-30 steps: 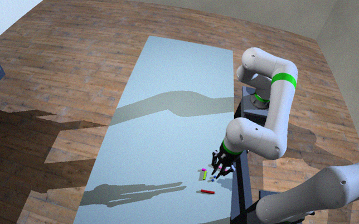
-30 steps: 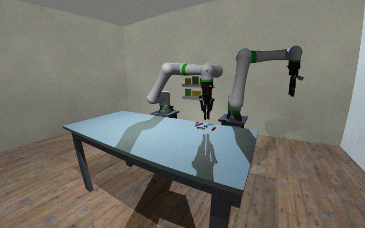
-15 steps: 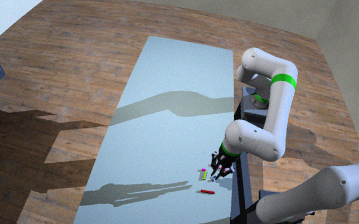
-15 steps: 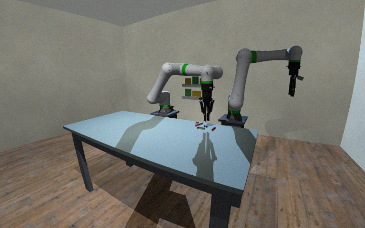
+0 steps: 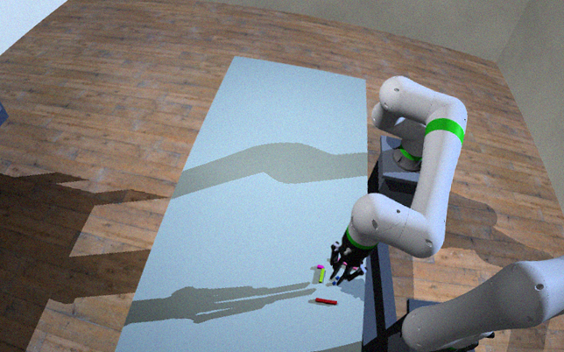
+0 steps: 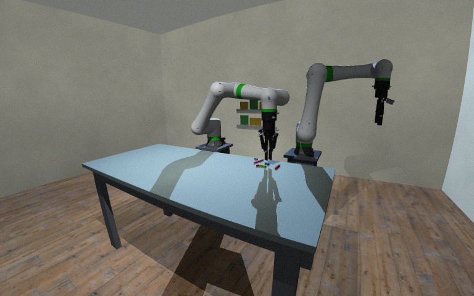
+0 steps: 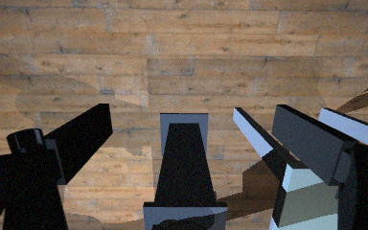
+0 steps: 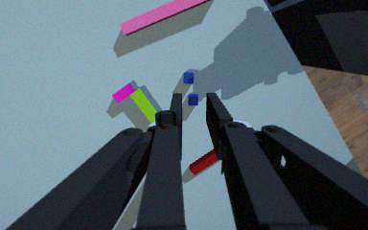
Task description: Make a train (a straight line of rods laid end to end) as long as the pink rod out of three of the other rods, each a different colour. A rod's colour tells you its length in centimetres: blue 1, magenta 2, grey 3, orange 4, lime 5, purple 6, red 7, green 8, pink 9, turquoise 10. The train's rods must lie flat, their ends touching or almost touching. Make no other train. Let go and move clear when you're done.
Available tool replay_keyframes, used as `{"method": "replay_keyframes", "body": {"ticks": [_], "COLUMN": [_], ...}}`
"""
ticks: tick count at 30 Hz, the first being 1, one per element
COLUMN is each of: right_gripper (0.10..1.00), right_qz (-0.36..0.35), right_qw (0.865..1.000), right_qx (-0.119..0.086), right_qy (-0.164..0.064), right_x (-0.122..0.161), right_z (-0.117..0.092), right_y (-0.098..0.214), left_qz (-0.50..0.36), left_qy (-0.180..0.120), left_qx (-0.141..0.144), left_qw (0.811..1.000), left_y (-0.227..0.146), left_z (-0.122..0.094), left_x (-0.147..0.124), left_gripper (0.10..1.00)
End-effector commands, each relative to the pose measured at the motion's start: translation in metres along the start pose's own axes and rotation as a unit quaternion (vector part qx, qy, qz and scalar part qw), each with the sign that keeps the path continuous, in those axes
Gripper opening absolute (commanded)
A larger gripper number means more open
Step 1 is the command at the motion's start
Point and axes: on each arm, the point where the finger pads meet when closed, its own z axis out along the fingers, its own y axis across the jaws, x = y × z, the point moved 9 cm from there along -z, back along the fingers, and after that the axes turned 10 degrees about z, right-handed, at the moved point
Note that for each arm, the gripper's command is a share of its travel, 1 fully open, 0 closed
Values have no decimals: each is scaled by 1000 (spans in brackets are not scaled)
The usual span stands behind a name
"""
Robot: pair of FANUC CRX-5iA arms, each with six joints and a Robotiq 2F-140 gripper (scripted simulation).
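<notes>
The lime rod (image 5: 321,274) (image 6: 261,166) (image 8: 144,105) lay on the pale blue desk (image 5: 271,108) (image 6: 122,160) (image 7: 307,178) (image 8: 48,48), with the magenta rod (image 5: 320,266) (image 6: 257,165) (image 8: 124,93) by one end. The red rod (image 5: 326,300) (image 6: 277,167) (image 8: 203,161) lay apart, pointing another way. The right claw (image 5: 335,280) (image 6: 268,159) (image 8: 194,107) hung near two little blue rods (image 5: 333,283) (image 6: 266,163) (image 8: 193,100) and hid some of the pink rod (image 5: 355,267) (image 6: 258,161) (image 8: 163,16).
</notes>
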Motion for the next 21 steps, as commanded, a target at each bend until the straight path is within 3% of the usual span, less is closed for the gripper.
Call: {"method": "replay_keyframes", "body": {"ticks": [1, 21], "right_gripper": [231, 231], "right_qz": [0, 0], "right_qw": [1000, 1000], "right_qx": [0, 0], "right_qy": [-1, -1], "right_x": [0, -1], "right_z": [4, 15], "right_y": [0, 0], "left_qz": [0, 0], "left_qy": [1, 1], "left_qx": [0, 0], "left_qw": [1000, 1000], "left_y": [0, 0], "left_z": [-1, -1], "left_x": [0, 0], "left_gripper": [1000, 1000]}}
